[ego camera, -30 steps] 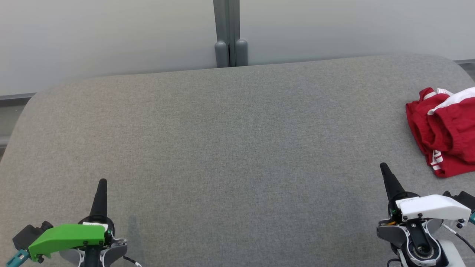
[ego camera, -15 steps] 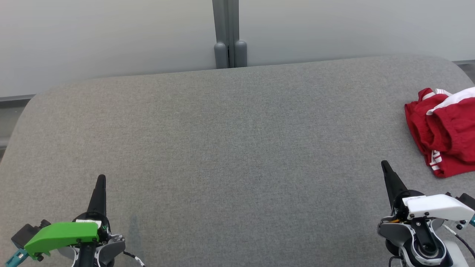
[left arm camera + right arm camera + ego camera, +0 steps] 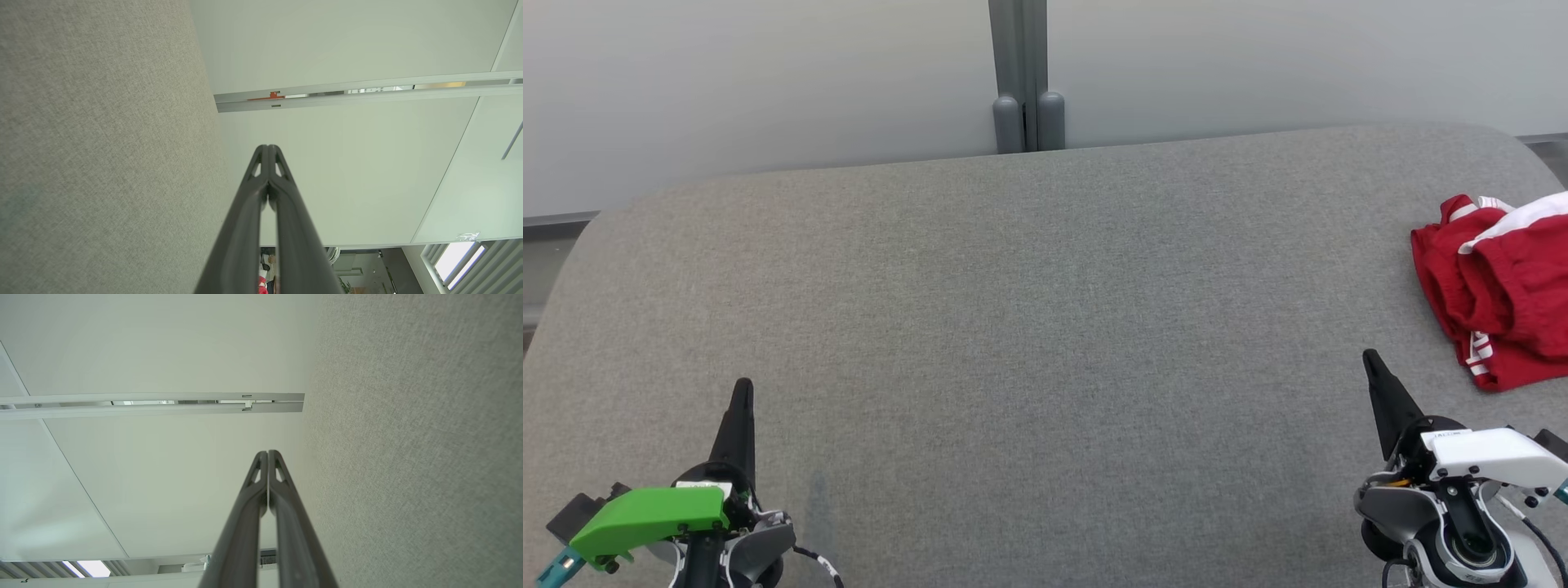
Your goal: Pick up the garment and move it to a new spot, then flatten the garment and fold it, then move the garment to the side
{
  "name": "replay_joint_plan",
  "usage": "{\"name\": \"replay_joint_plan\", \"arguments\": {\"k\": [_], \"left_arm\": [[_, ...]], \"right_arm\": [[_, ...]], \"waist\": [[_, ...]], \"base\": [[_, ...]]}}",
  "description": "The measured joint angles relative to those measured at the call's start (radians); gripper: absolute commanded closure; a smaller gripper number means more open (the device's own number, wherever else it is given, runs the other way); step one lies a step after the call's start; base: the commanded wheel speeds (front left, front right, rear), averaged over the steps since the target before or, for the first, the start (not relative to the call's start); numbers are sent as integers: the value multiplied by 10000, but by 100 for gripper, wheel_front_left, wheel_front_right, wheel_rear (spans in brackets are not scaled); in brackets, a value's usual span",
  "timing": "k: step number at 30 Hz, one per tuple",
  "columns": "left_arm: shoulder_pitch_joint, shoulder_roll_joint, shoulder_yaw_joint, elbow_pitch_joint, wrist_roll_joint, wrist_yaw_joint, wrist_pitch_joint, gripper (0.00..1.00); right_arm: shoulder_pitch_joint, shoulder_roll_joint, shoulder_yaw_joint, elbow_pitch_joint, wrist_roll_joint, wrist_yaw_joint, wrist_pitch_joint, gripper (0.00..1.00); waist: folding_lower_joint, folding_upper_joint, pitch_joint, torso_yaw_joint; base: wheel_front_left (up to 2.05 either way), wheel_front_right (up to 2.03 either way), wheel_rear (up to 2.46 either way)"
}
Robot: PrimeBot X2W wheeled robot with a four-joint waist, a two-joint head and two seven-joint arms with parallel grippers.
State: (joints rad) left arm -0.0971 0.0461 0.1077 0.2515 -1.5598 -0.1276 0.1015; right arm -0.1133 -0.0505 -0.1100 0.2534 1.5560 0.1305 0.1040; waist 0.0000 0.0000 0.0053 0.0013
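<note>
I see red garment [image 3: 1507,302] folded at right edge of grey surface [image 3: 1045,327], cut off by frame; tiny print on right gripper [image 3: 1372,361] unreadable. It and left gripper [image 3: 742,390] both pinched together, empty.

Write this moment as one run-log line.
left hand: shut, empty | right hand: shut, empty | garment: folded, right side of table, untouched

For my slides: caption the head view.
Left gripper and right gripper, both shut, over the grey fabric surface; red garment at right.
</note>
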Motion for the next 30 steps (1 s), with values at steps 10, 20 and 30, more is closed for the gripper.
{"name": "replay_joint_plan", "arguments": {"k": [10,20,30], "left_arm": [[-54,4,56,-56,-522,-12,119,100],[-56,4,56,-58,-529,-12,119,100],[-56,4,56,-58,-529,-12,119,100]], "right_arm": [[4,2,-40,-65,533,-2,102,100],[6,4,-42,-67,533,-2,102,100],[7,4,-42,-67,533,-2,102,100]], "waist": [[0,0,-22,-13],[0,0,-22,-13],[0,0,-22,-13]], "base": [[0,0,0],[0,0,0],[0,0,0]]}}
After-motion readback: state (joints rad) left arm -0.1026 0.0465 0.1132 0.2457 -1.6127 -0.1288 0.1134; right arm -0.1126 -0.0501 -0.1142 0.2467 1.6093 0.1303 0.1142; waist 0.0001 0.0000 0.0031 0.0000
